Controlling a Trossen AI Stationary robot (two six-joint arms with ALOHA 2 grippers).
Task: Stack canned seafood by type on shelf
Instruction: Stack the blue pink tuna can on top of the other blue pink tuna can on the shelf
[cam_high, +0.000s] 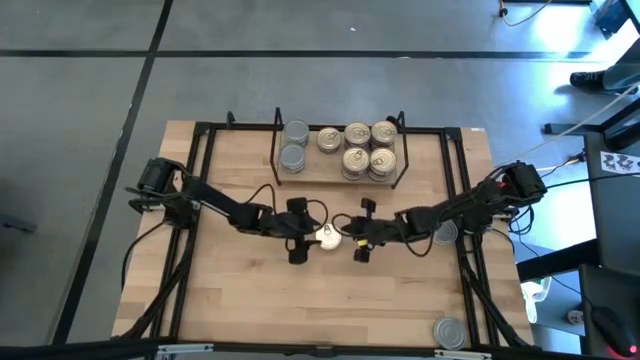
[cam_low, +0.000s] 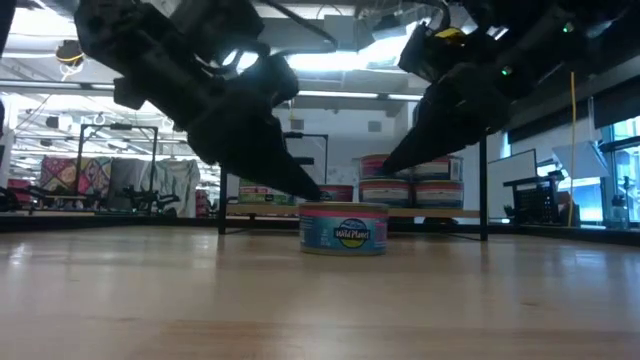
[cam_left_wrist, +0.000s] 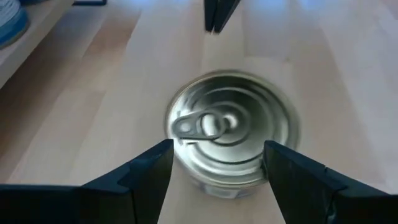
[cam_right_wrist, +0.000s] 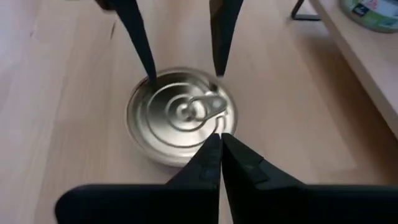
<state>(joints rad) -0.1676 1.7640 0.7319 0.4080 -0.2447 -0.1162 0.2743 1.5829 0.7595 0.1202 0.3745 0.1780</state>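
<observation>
One flat pull-ring tin (cam_high: 328, 237) (cam_low: 344, 228) stands on its base on the wooden tabletop, between my two grippers. My left gripper (cam_high: 311, 237) (cam_left_wrist: 217, 163) is open and comes at the tin (cam_left_wrist: 233, 134) from the table's left, its fingertips at the tin's top rim. My right gripper (cam_high: 353, 240) (cam_right_wrist: 220, 138) is shut, with its tip a little above the tin's (cam_right_wrist: 181, 115) right-hand rim. The shelf (cam_high: 340, 178) stands by the far edge. It holds several tins: silver-topped ones (cam_high: 294, 145) at its left, gold-lidded ones (cam_high: 357, 148) to their right. My left gripper has its open fingertips (cam_right_wrist: 152, 78) at the lid's rim on the tin's left side, slanting down. I cannot tell whether they touch. My right gripper has its shut fingertips (cam_right_wrist: 211, 146) a little above the tin's right-hand rim (cam_right_wrist: 205, 138), slanting down from the right.
Two more silver-topped tins sit on the tabletop: one (cam_high: 445, 233) under the right arm, one (cam_high: 450, 332) near the front right corner. A black frame (cam_high: 205, 150) runs along the table's sides. Bare wood lies in front of the grippers.
</observation>
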